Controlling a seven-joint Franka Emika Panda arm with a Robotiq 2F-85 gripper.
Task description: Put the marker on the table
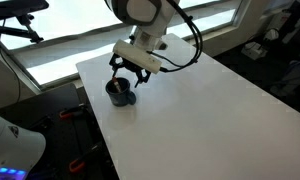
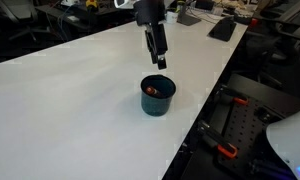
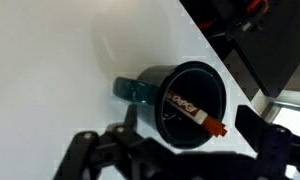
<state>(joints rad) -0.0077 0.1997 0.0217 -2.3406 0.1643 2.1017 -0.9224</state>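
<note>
Resting slantwise inside the dark blue round mug (image 3: 155, 85), the thin orange-red marker (image 3: 195, 112) with a white label points its orange end at the rim opposite the mug's handle. The mug stands upright on the large white smooth table (image 2: 70, 100), near the table's edge. The black two-finger gripper (image 1: 130, 78) hangs just above the mug, jaws spread wide, grasping nothing.

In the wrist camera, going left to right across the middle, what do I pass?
Bare table → cup handle → cup with the marker inside → dark area beyond the table edge.
</note>
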